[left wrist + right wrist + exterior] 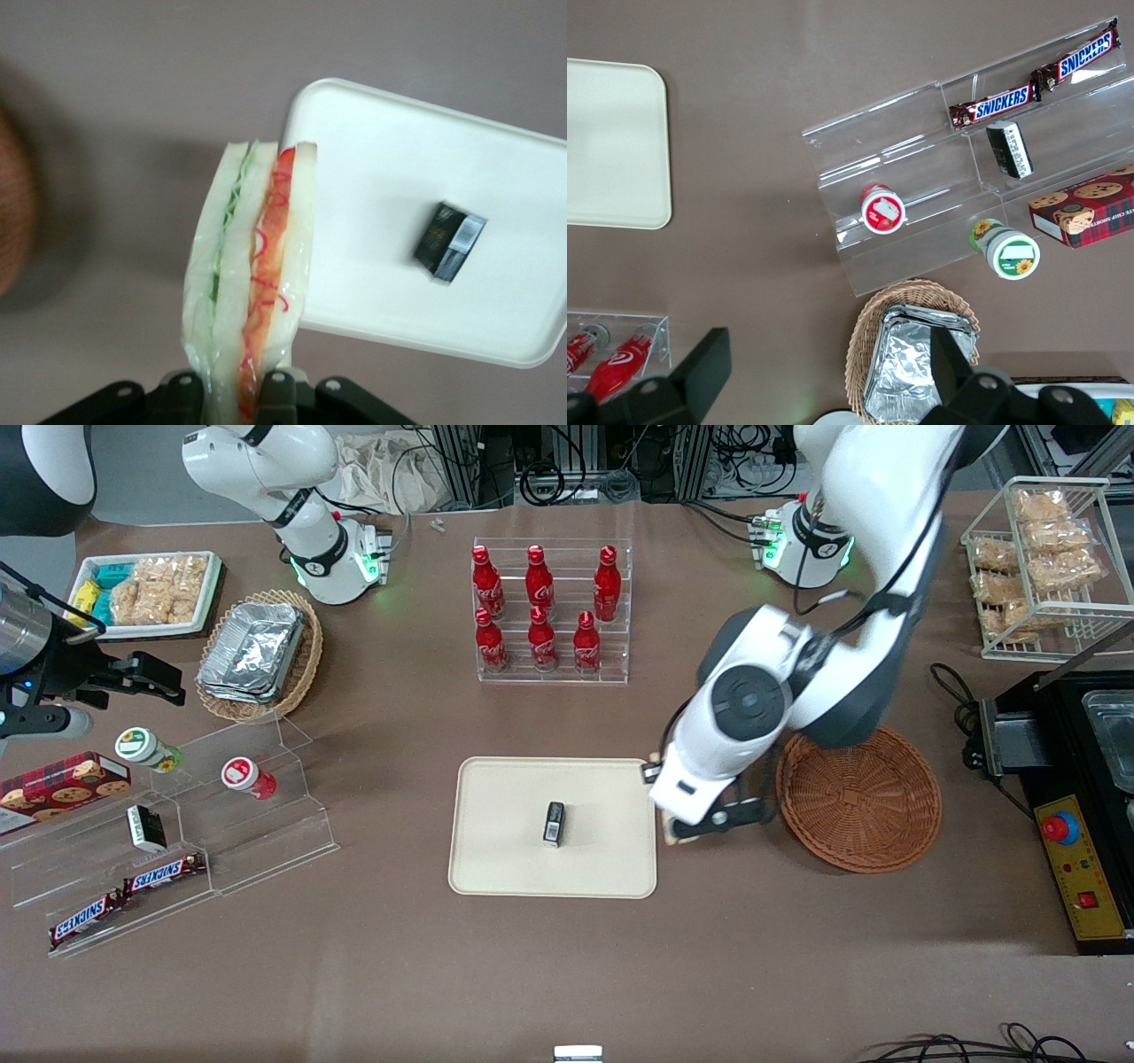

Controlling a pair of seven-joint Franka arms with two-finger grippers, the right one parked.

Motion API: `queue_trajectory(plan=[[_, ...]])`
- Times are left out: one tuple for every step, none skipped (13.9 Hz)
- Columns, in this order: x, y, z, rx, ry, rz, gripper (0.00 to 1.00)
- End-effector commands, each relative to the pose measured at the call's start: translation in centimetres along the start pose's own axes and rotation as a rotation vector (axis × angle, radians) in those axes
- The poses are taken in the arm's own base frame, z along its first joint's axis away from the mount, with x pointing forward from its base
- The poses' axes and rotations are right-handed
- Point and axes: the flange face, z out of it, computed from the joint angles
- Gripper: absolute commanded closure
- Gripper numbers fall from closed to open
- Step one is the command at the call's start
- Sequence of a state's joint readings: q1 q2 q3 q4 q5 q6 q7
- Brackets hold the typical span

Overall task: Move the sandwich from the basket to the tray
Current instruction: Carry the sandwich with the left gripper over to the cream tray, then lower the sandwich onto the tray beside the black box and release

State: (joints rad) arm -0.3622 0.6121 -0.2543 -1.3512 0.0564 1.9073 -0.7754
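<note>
One claw [709, 825] pinches the sandwich [252, 283] above the counter [567, 974], between tray [505, 859] and basket [859, 802], at the tray's three o'clock edge. A black packet [554, 823] lies on the tray.

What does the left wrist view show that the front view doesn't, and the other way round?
Only the left wrist view shows the sandwich plainly: a white wedge with green and red filling, clamped in the tool, hanging over bare table right at the tray's edge. Only the front view shows the whole emptied basket, the cola bottles and the Snickers bars; there the arm hides most of the sandwich. Both show the tray with the small black packet on it.
</note>
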Motion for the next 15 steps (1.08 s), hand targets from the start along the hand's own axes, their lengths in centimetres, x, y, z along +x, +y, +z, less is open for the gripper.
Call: queue_trajectory(plan=[[1.6,2.1,5.2,0.0,0.032,0.078,1.0],[1.3,3.0,7.2,0.0,0.042,0.095,1.0],[1.3,3.4,8.6,0.0,0.044,0.102,1.0],[1.4,3.5,9.4,-0.007,0.045,0.102,1.0],[1.4,3.5,9.8,-0.007,0.044,0.103,1.0],[1.4,3.5,10.2,-0.005,0.04,0.103,1.0],[1.4,3.5,11.3,0.001,0.029,0.102,0.94],[1.0,4.1,11.6,-0.005,0.035,0.111,0.81],[0.7,4.5,12.0,-0.01,0.038,0.114,0.6],[0.7,4.5,12.3,-0.01,0.036,0.115,0.28],[0.7,4.5,12.3,-0.01,0.037,0.115,0.09],[0.8,4.4,12.5,-0.007,0.035,0.114,0.01],[0.8,4.4,12.5,-0.009,0.035,0.115,0.01],[0.8,4.4,12.4,-0.007,0.035,0.116,0.01],[0.9,4.4,12.1,-0.009,0.039,0.115,0.01]])
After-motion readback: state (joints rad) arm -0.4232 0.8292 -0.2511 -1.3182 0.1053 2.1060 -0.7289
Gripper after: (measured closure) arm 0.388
